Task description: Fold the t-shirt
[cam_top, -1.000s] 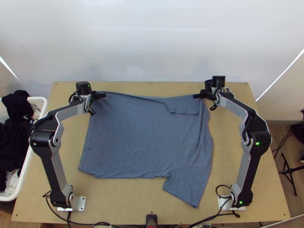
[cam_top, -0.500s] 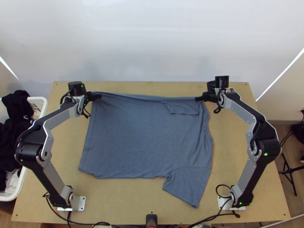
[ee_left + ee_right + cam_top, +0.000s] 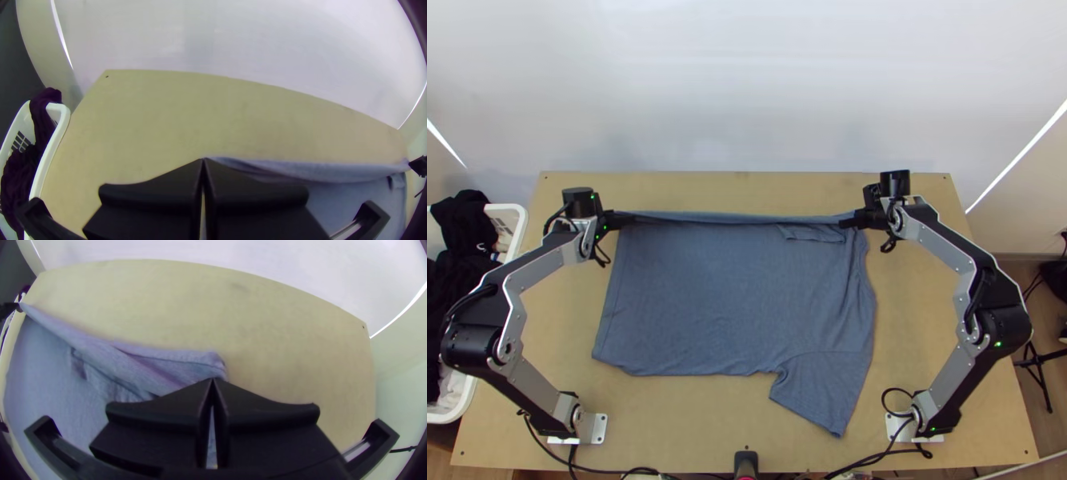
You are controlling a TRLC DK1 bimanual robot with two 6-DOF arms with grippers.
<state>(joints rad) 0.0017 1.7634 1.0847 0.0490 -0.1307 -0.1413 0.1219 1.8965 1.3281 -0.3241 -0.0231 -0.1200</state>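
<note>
With the blue-grey cloth t-shirt [image 3: 731, 296] spread on the light wooden table [image 3: 691, 424], the black left gripper [image 3: 203, 162] and black right gripper [image 3: 212, 380], pinching its far edge, should come nearward evenly, keeping it taut.

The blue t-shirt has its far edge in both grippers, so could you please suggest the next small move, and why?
Probably ease the left gripper and right gripper together toward the near side of the table: they hold opposite ends of the far edge of the t-shirt, stretched between them, while the rest lies spread.
</note>
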